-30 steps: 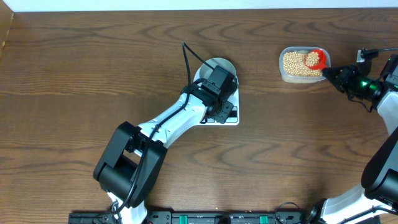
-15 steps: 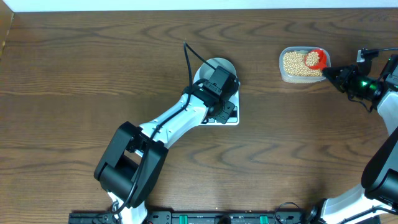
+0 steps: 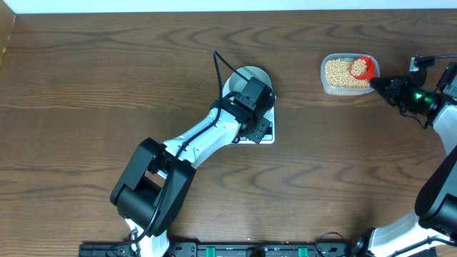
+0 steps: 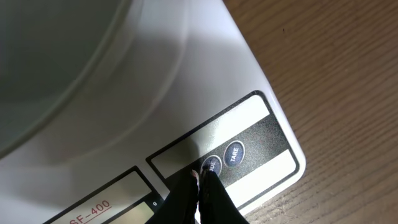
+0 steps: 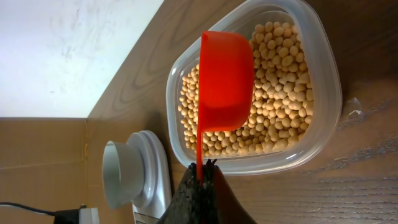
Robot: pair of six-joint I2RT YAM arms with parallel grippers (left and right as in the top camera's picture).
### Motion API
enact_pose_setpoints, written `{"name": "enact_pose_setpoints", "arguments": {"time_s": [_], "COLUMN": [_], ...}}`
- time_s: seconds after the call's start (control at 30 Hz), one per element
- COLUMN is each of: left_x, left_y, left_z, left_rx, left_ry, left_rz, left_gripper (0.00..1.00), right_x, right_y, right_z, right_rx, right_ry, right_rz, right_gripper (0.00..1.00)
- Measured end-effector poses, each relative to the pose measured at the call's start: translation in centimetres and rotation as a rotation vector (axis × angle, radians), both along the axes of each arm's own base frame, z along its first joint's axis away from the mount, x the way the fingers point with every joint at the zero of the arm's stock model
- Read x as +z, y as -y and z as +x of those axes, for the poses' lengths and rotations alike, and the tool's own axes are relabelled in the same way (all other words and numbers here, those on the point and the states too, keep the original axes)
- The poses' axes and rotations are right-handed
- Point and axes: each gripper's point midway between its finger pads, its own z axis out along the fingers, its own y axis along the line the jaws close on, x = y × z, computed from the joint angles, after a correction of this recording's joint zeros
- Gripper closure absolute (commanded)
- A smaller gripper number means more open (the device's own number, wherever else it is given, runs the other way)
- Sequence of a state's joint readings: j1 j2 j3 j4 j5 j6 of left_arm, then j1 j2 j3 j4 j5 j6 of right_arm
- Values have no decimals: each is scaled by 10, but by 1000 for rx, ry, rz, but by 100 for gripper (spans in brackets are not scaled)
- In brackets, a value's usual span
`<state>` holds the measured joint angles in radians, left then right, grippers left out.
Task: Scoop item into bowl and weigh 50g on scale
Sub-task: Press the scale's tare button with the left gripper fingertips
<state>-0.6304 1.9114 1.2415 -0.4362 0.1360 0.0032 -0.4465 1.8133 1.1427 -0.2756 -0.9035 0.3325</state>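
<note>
The white scale [image 3: 265, 135] sits mid-table with the pale bowl [image 3: 251, 74] on it; both also show in the left wrist view, the scale [image 4: 186, 93] and the bowl [image 4: 56, 56]. My left gripper [image 4: 202, 176] is shut, its tips on the scale's front panel at the left button. My right gripper [image 5: 202, 167] is shut on the handle of a red scoop [image 5: 224, 78], held over the beans [image 5: 280, 106] in the clear tub [image 3: 346, 74]. The scoop [image 3: 362, 68] holds some beans. The bowl [image 5: 121, 174] shows far left in the right wrist view.
The wooden table [image 3: 107, 86] ends at a pale wall along the far edge. A black cable [image 3: 214, 68] arches from the left arm beside the bowl. The right arm [image 3: 443, 121] runs down the right side.
The left arm has shifted very slightly; the right gripper and scoop have stayed in place over the tub.
</note>
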Motion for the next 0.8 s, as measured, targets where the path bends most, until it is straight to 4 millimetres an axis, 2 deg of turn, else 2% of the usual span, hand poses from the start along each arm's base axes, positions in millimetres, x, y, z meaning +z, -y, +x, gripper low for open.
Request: {"name": "enact_pose_setpoints", "arguments": {"time_s": [0.8], "left_x": [-5], "left_y": [0], "left_z": [0], "left_rx": [0], "left_ry": [7], "left_rz": [-5], "left_gripper": [93], "right_x": [0], "right_y": [0], "right_z": [0], "right_rx": [0], "right_ry": [0], "right_rz": [0], "right_gripper": [99]}}
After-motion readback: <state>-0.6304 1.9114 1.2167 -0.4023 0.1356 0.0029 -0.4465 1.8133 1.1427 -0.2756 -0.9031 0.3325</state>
